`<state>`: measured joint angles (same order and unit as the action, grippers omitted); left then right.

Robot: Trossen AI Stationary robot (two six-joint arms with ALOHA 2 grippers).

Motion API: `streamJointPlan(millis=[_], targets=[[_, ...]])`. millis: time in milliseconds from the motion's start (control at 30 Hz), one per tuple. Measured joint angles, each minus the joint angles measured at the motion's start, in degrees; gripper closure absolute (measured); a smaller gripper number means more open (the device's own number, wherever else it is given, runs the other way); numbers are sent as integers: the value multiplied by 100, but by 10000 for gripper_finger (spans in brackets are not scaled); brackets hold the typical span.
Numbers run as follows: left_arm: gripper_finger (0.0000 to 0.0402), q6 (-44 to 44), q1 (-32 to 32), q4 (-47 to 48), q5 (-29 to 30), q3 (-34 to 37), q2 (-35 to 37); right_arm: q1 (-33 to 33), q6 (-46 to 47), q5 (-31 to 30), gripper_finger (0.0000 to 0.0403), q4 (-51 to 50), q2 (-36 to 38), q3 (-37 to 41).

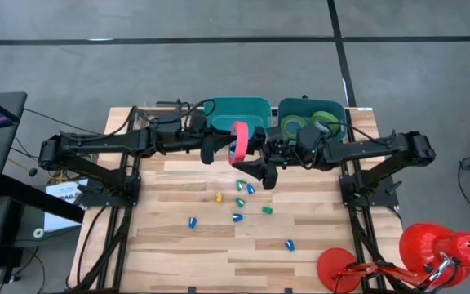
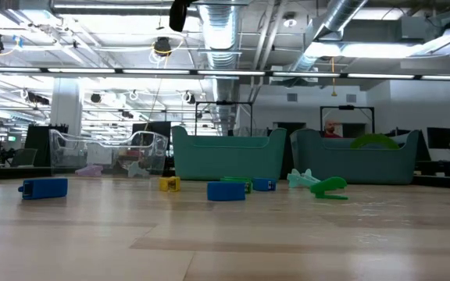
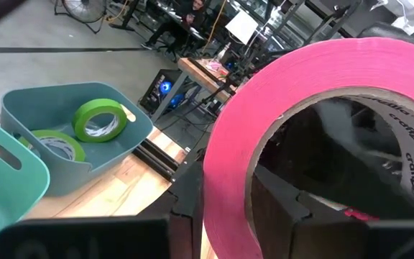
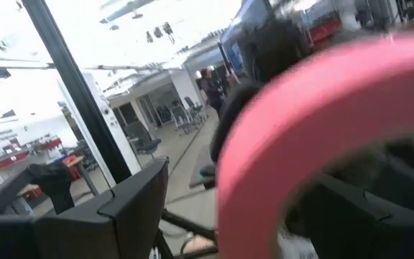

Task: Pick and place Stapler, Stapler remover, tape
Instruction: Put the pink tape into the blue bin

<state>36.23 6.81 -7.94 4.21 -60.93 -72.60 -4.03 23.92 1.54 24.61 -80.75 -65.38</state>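
A pink-red tape roll (image 1: 240,140) stands on edge in the air above the table's far middle, between the two grippers. My left gripper (image 1: 223,147) is shut on it from the left. My right gripper (image 1: 259,167) is open, just right of the roll. In the right wrist view the roll's rim (image 4: 322,93) crosses between its fingers. Two green tape rolls (image 1: 292,124) (image 1: 326,121) lie in the blue-grey bin (image 1: 312,101). Small staplers can be made out on the table. My left gripper holds the pink roll by its band (image 3: 225,165), with one finger (image 3: 279,208) inside the open centre and one finger (image 3: 185,208) outside. It comes level from the table's left. The roll is lifted clear, standing on edge. My right gripper is close around the roll's rim; whether it touches, I cannot tell.
A teal bin (image 1: 237,104) stands left of the blue-grey bin at the far edge. Several small blue, green and yellow pieces (image 1: 239,200) lie scattered on the wooden table's middle. Red objects (image 1: 431,253) sit at the near right corner.
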Motion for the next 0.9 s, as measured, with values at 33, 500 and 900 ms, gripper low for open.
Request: streamJointPlan(millis=[33, 500, 900], targets=[[325, 0, 0, -2, 0, 0, 0, -2, 0, 2, 121, 10, -11, 4], [325, 0, 0, -4, 0, 0, 0, -7, 17, 196, 125, -97, -15, -3], [325, 4, 0, -24, 0, 0, 0, 80, -32, 315, 200, -449, 319, 0]])
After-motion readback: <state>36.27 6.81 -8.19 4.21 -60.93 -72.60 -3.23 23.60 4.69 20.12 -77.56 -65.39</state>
